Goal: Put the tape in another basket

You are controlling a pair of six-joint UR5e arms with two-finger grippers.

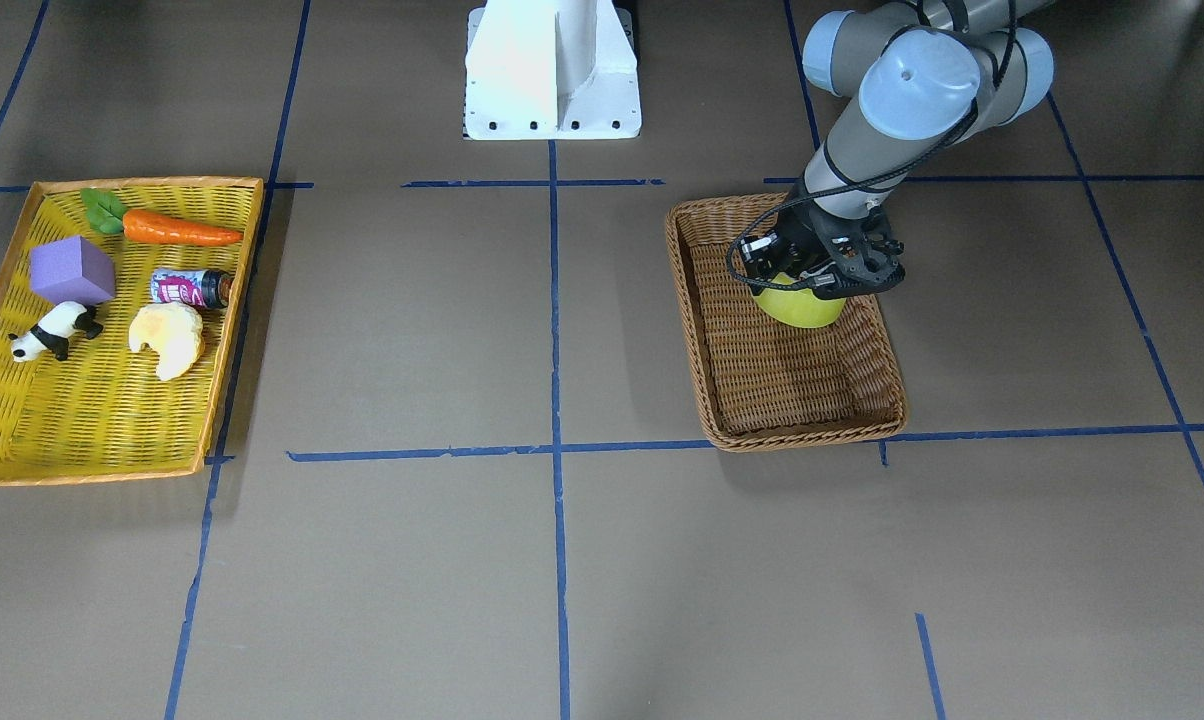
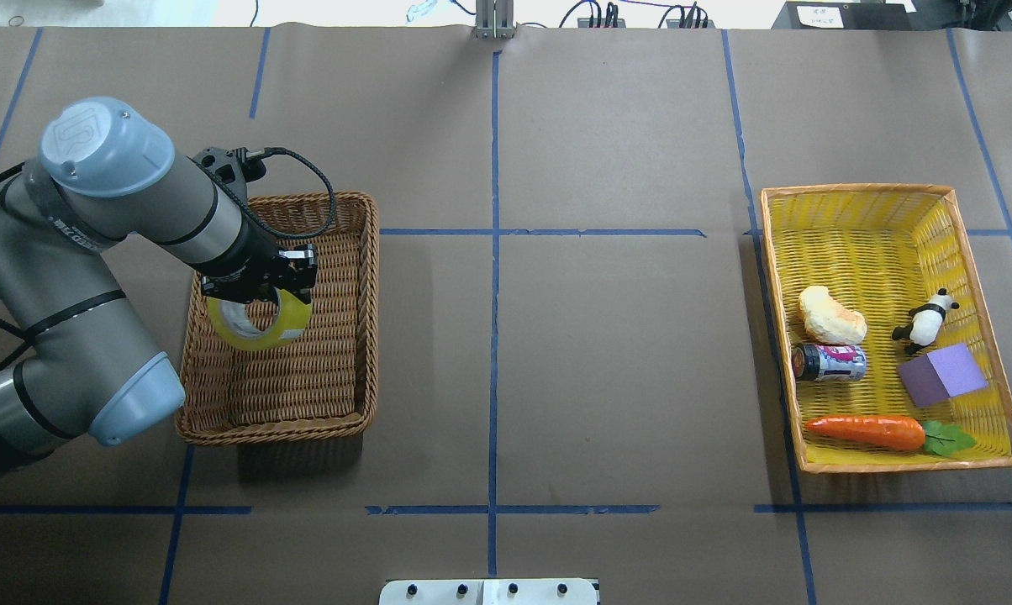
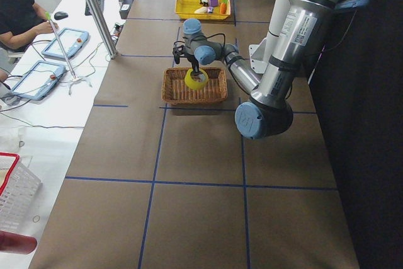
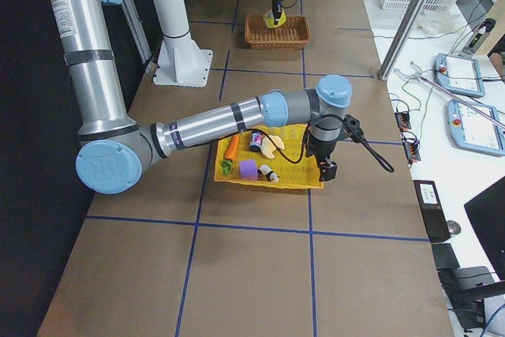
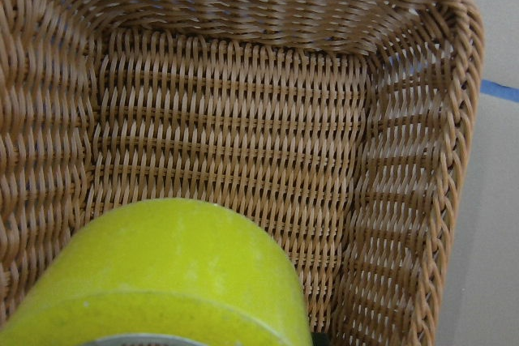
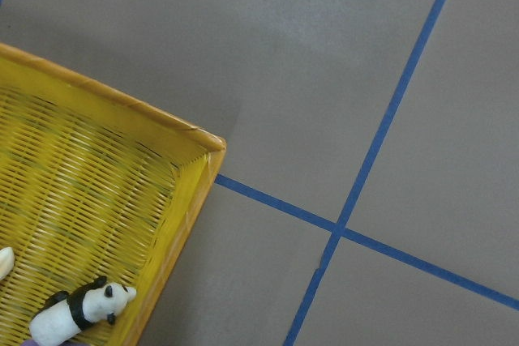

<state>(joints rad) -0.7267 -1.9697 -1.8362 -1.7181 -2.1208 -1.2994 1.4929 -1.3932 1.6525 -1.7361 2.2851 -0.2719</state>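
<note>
Left claw (image 2: 259, 290) clenched on the tape (image 2: 296, 319) in the basket (image 2: 371, 294).
The tape hangs just beneath the claw, inside the basket walls, seemingly clear of the floor. Well to the right, the right claw (image 4: 326, 168) sits just beside the tray (image 2: 859, 188) corner; it is open and holds nothing.

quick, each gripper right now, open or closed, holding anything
left gripper: closed, holding the tape over the basket
right gripper: open, holding nothing

Bottom edge cuts off tape (image 5: 162, 277); right claw (image 4: 327, 172) open and empty.
</note>
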